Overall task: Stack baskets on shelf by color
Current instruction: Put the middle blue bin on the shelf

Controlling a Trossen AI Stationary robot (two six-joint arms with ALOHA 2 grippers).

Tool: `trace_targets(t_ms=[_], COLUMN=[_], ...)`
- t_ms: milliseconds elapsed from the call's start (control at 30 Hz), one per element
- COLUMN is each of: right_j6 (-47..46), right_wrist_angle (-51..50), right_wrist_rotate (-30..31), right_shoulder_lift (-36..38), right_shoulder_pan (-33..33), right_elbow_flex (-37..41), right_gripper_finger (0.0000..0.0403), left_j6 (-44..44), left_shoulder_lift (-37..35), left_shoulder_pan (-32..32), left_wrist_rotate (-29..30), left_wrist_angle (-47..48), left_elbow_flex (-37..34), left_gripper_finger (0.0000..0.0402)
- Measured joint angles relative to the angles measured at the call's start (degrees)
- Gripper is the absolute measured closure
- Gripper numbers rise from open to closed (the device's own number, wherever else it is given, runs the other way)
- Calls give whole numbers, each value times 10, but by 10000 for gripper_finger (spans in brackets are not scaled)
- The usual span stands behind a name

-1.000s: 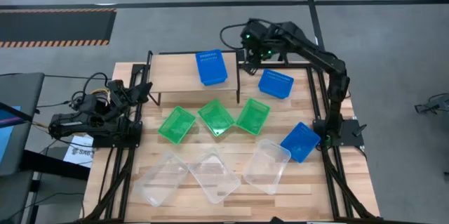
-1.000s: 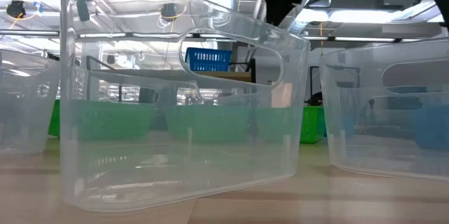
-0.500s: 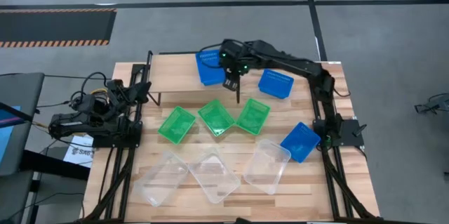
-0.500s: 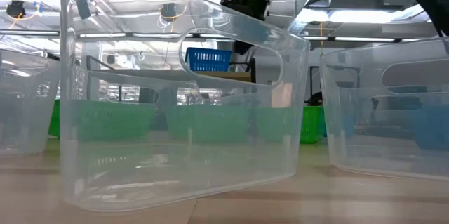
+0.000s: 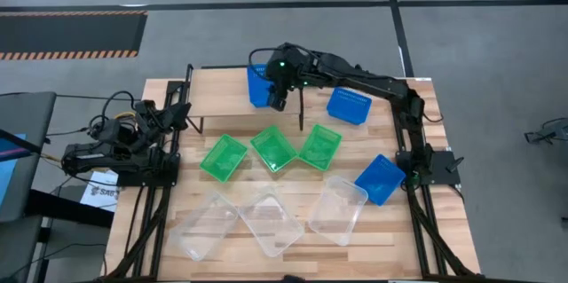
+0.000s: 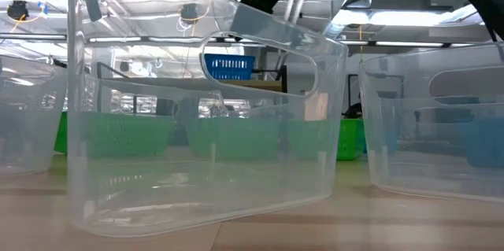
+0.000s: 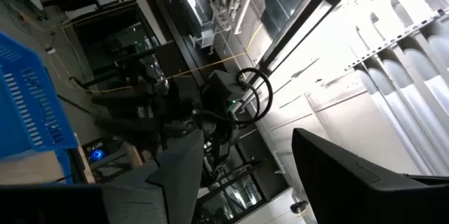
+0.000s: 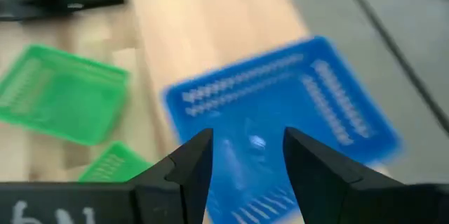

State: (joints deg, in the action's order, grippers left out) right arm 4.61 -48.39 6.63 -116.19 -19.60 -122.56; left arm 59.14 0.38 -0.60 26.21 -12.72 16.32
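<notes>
A blue basket rests on the shelf, on the right part of its wood top. My right gripper is open and hovers over this basket, its fingers above the basket's inside. Two more blue baskets lie on the table to the right. Three green baskets sit in a row in front of the shelf. Three clear baskets lie along the near side. My left gripper is open, parked at the table's left edge. My right gripper comes at the blue basket on the shelf from above, open, with its fingers over the basket's floor. I cannot tell whether they touch it.
The shelf's black legs stand between the shelf top and the green row. Bare wood shows on the shelf's left half. In the low view a clear basket fills the foreground.
My right gripper has swung from beyond the shelf's right end toward the table's left, ending over the blue basket on the shelf. It has stayed open. The left arm has kept still.
</notes>
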Motion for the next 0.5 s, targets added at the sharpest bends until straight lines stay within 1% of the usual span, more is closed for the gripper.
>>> trace_targets(t_ms=[100, 167, 367, 400, 500], right_j6=[-22, -35, -70, -71, -69], right_wrist_angle=[-37, -63, -163, -165, -159], right_wrist_rotate=[91, 112, 112, 109, 62], right_shoulder_lift=[23, 27, -10, -21, -42], right_shoulder_pan=[-4, -13, -42, -43, -42], right_elbow_flex=[-1, -2, 1, 1, 2], right_gripper_finger=[209, 213, 233, 236, 243], left_j6=[0, -5, -9, -9, -9], left_shoulder_lift=[0, 0, 0, 0, 0], left_shoulder_pan=[0, 0, 0, 0, 0], left_wrist_rotate=[1, 7, 21, 21, 23], left_wrist_angle=[-3, -3, -3, -2, -1], left_elbow_flex=[0, 0, 0, 0, 0], left_gripper_finger=[194, 194, 194, 194, 194])
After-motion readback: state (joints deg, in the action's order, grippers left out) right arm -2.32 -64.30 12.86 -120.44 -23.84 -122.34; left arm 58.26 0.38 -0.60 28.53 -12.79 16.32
